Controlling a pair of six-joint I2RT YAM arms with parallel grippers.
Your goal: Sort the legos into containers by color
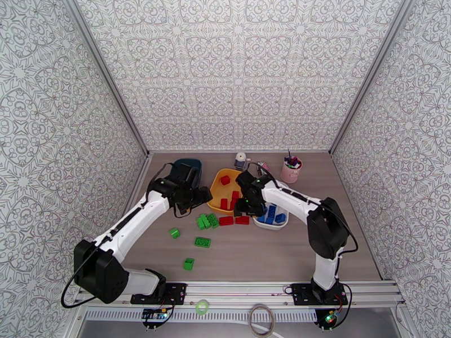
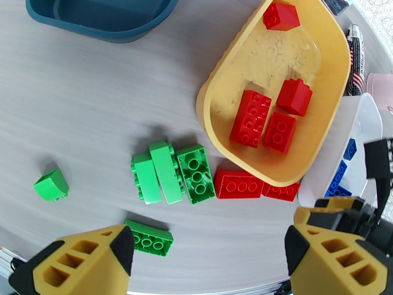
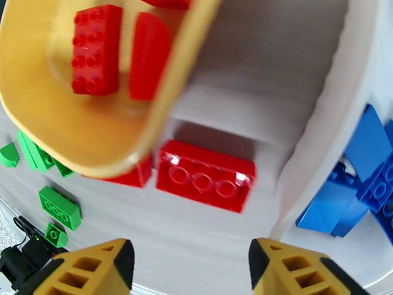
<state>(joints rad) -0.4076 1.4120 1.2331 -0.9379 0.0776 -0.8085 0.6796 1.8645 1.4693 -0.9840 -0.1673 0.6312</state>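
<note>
Left pincer (image 2: 209, 247): jaws wide apart, nothing held, hanging over the tabletop (image 2: 78, 109).
- Just ahead of it: cluster of three green bricks (image 2: 172, 173), side by side and touching.
- Flat green brick (image 2: 149, 238) sits right by my left finger (image 2: 83, 264).
- Small green slope piece (image 2: 50, 185) lies further out to that side, on its own.
- From the top view, one more green brick (image 1: 188, 263) lies behind this pincer, nearer my bases.
- Teal tray (image 2: 98, 20) is far ahead.
- Yellow tray (image 2: 204, 102) is ahead and to the right, with four red bricks (image 2: 251, 118) inside.

Right pincer (image 3: 190, 256): jaws apart, gripping nothing.
- Directly ahead of it: upturned red brick (image 3: 205, 175) on the tabletop, underside tubes showing. It sits in the gap between the yellow tray and the white tray (image 3: 324, 119).
- Second red brick (image 3: 135, 175) lies just left of that one, partly tucked under the yellow tray's rim.
- Blue bricks (image 3: 353, 192) are piled in the white tray, ahead and right of this pincer.
- Pink cup of pens (image 1: 291, 170) stands beyond the white tray, well apart from both pincers.
</note>
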